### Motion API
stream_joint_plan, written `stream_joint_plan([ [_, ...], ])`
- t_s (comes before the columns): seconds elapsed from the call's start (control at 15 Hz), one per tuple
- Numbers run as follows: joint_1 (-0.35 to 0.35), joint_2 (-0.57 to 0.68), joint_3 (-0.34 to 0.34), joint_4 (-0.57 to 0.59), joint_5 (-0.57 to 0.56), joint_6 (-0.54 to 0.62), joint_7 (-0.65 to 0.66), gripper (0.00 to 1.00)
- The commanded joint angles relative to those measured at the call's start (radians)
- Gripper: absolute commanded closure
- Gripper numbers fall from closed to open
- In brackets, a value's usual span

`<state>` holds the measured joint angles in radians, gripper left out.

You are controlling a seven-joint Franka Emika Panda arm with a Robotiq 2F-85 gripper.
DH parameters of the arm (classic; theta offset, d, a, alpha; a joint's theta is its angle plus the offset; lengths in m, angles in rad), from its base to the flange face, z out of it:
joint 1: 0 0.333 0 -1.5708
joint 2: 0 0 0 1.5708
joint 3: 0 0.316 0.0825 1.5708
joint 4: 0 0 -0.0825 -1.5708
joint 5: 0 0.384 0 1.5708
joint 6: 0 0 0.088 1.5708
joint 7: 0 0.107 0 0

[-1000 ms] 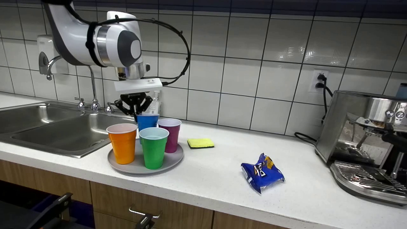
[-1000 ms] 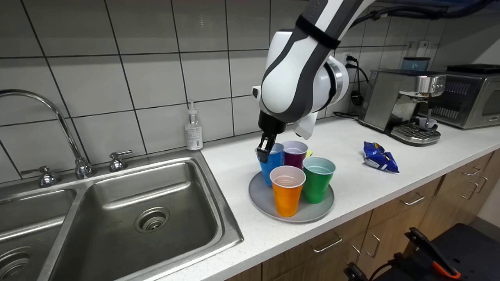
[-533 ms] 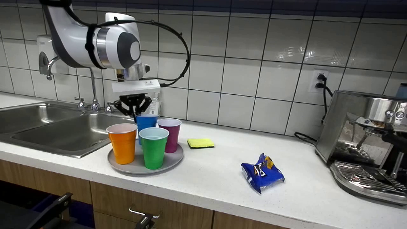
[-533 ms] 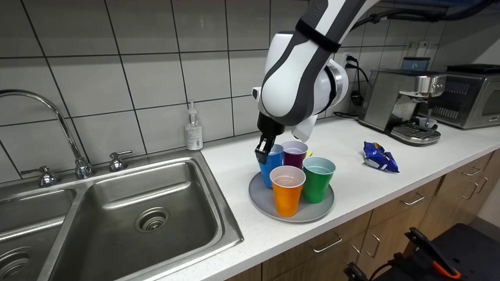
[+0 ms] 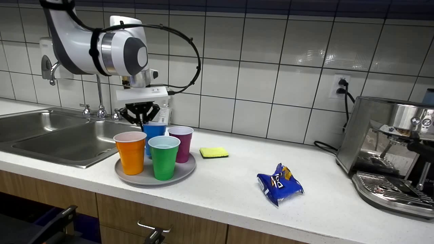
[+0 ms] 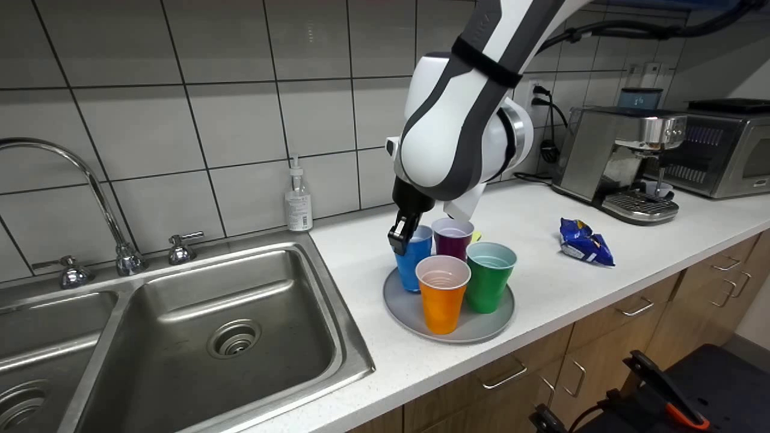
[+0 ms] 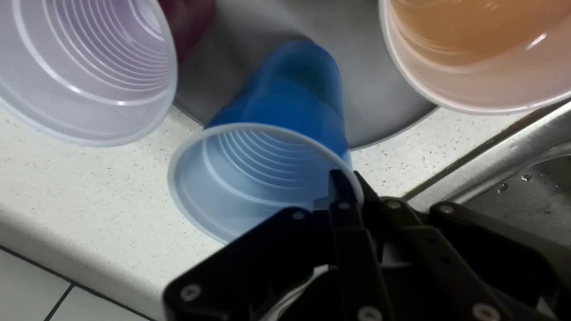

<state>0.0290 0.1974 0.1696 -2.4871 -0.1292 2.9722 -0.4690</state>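
Pincer [image 7: 353,185] nearly closed, gripping blue cup [image 7: 285,104] by the rim — one finger inside, one outside, only the thin wall between. Cup is just below the pincer, mouth up, over the gray plate [image 6: 402,302] (can't tell if base touches): saturated blue outside, slightly blurred in the wrist view, pale blue-white inside with fine ribbed rings, white lip. Purple cup [image 5: 184,145], green cup [image 5: 165,160] and orange cup [image 5: 131,156] stand upright near the pincer — same plate, same white rims.
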Motion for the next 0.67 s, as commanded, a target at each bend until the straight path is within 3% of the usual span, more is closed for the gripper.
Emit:
stream_joint_plan([
  [0.0,0.018,0.001,-0.025,-0.014,-0.054,0.043,0.048,0.99],
  [0.53,0.047,0.014,-0.065,-0.013,-0.130,0.058,0.101,0.99],
  [0.6,0.046,0.012,-0.063,-0.013,-0.133,0.058,0.099,0.71],
])
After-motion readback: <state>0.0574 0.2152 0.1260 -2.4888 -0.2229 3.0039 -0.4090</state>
